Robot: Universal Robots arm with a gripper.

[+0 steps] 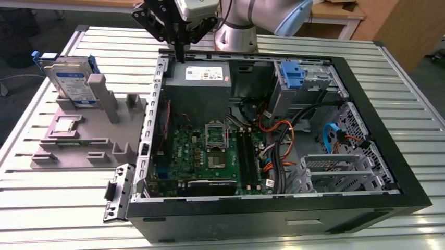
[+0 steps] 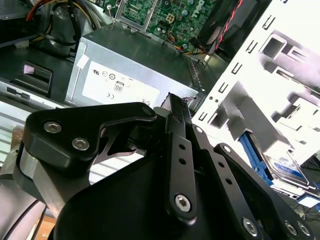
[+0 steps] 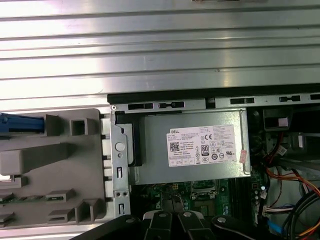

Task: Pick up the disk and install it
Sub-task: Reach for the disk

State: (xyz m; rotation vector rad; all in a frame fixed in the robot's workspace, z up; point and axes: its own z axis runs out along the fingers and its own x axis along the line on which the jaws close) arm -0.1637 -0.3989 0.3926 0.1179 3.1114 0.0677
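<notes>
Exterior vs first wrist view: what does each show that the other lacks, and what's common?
Exterior view: the disk with its labelled face, upright in the grey fixture, the gripper by the power supply, the blue bracket and the drive cage. First wrist view: a straight-down look at the power supply's sticker and the case rim's slots. Both: power supply, fixture, motherboard, slatted table.

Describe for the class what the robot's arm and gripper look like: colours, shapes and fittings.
The arm is rounded silver-grey tubing with a pale blue joint cap. The gripper is matte black, built of flat angular linkage bars joined by silver hex-socket bolts, tapering to slim fingers.
</notes>
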